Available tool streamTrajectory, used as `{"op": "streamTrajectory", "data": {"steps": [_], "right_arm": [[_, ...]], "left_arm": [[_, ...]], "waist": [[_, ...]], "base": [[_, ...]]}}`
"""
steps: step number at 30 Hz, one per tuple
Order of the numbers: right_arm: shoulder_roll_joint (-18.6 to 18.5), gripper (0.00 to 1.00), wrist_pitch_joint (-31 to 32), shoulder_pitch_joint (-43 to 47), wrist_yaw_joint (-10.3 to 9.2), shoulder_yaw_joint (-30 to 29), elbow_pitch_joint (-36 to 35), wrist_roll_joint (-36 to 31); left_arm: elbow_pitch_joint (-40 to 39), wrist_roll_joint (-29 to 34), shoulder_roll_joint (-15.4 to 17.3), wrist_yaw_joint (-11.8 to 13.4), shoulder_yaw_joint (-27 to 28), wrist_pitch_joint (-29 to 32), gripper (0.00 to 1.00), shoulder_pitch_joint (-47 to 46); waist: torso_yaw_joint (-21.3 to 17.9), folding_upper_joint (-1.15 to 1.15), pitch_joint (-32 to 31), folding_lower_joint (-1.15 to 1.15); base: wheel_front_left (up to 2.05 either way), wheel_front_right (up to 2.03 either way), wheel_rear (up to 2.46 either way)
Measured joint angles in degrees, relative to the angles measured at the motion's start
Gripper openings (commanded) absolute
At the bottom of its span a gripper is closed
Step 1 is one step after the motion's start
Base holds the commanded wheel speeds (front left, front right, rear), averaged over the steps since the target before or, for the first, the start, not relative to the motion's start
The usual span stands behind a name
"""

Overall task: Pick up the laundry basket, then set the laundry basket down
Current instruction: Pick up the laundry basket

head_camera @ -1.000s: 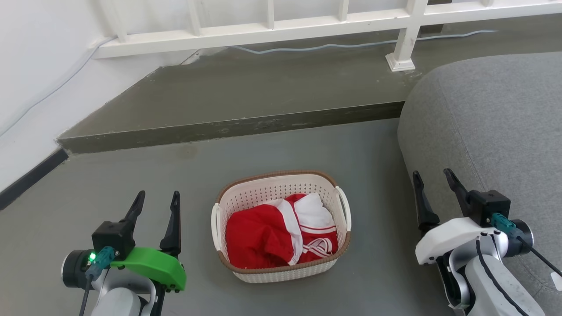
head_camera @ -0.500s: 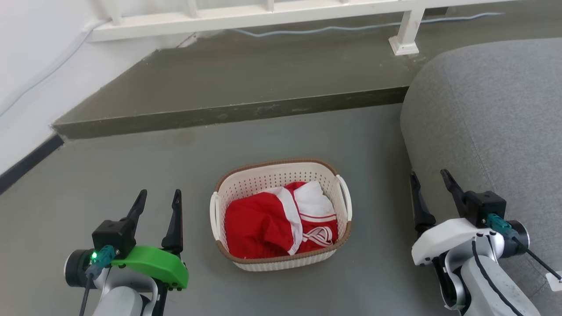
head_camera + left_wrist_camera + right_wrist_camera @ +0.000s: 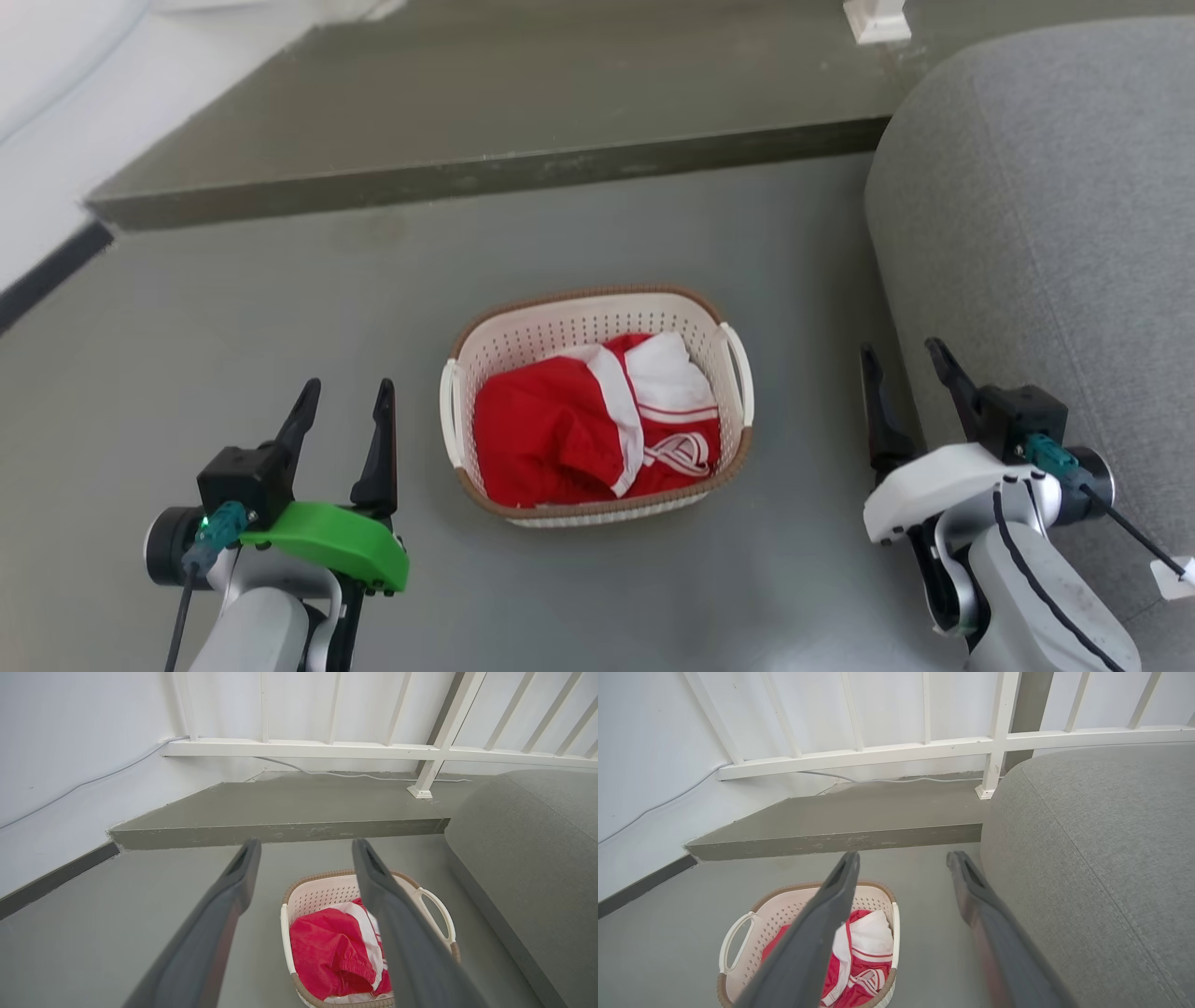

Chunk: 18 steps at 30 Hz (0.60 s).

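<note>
the grey floor (image 3: 233,308) carries the laundry basket (image 3: 588,294), which stands upright at the centre of the scene. it is nearer than the raised step (image 3: 467,112), between the two grippers and apart from both. the grey sofa (image 3: 1046,187) takes up the right side, and the right gripper (image 3: 901,347) sits just beside its near flank.

judged risk: an outward swing of that arm would rub the upholstery and spoil its line to the basket.

judged risk: a lift by one side, or by two sides at unequal height, would tilt the light basket and spill the red and white garment (image 3: 560,448) heaped inside. a finger that misses its loop would shove the basket along the floor.

the left gripper (image 3: 348,385) hovers to the left of the basket, fingers pointing toward the far side, jaws apart and holding nothing. the right gripper mirrors it on the right, jaws likewise apart and empty.

the left handle (image 3: 448,411) and right handle (image 3: 742,373) are thin white loops, untouched. each faces its own gripper.
</note>
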Motion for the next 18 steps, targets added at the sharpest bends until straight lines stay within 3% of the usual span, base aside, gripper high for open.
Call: {"op": "streamTrajectory", "data": {"steps": [18], "right_arm": [[0.99, 1.0, 0.0, -5.83, 0.0, 0.49, 0.64, -1.67]], "left_arm": [[-0.81, 0.1, 0.03, -1.25, -0.57, 0.0, 1.0, -5.95]], "waist": [[-0.23, 0.0, 12.5, 0.0]], "base": [[0.0, 0.0, 0.0]]}}
